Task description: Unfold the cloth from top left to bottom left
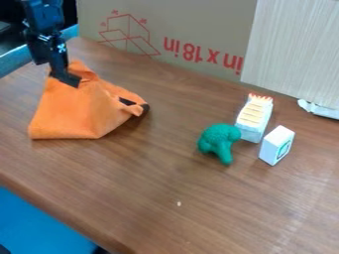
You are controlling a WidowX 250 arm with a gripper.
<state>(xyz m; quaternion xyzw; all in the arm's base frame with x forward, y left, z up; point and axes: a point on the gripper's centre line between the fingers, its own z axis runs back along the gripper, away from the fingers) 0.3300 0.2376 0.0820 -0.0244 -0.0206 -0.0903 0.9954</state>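
On the table (179,178) I see a green toy (219,141), near two small white boxes (277,145); cardboard (165,30) stands behind.

A black arm (43,14) — blocky, jointed, faintly glinting — with an angular black hand (67,78).

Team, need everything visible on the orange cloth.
The orange cloth looks like soft, matte fabric. It's on the wood-look table, at the view's left, still folded and rumpled: raised to a peak at top, straight lower edge, bunched folds at right with dark patches I can't identify. The pincer is at the peak; whether it grips, can't tell.
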